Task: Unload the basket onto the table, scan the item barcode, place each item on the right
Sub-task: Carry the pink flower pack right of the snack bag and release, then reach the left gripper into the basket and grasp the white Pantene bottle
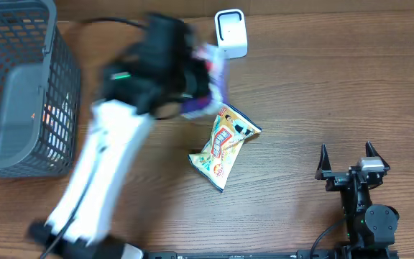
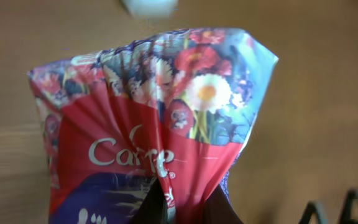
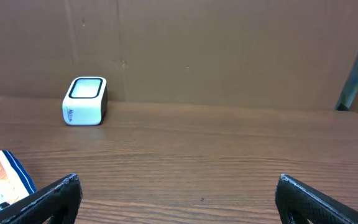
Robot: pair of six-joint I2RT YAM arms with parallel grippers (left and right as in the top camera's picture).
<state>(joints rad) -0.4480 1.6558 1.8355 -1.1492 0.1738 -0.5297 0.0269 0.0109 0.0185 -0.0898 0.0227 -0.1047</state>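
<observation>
A wood-grain table (image 1: 315,93) backed by a plain brown board wall (image 3: 229,50) carries the white scanner (image 1: 230,32), which stands upright at the far edge.

Just in front of the scanner and slightly to its left, the floral packet (image 2: 166,118) hangs off the table in the left gripper (image 2: 182,210). The jaws are clenched on a gathered pinch of film at the packet's lower edge, and the film creases in towards them. It looks like a light, soft pack with glossy, slippery wrapping that would crumple, not hold flat, so I judge a seam or an end is the better hold. That would leave the printed face taut and uncovered for the scanner.

The right gripper (image 1: 347,151) sits well to the scanner's right and nearer the front edge, its jaws spread wide and holding nothing. A yellow snack packet (image 1: 225,144) lies flat on the table in front of the scanner, and a grey mesh basket (image 1: 13,86) stands far to its left.

No barcode shows on the packet in any view. The wrist camera sees only the flowers and partial lettering, and the lower part is cut off. From overhead the left arm (image 1: 113,165) is badly blurred and covers much of the packet. I cannot tell which face is turned to the scanner's window.
</observation>
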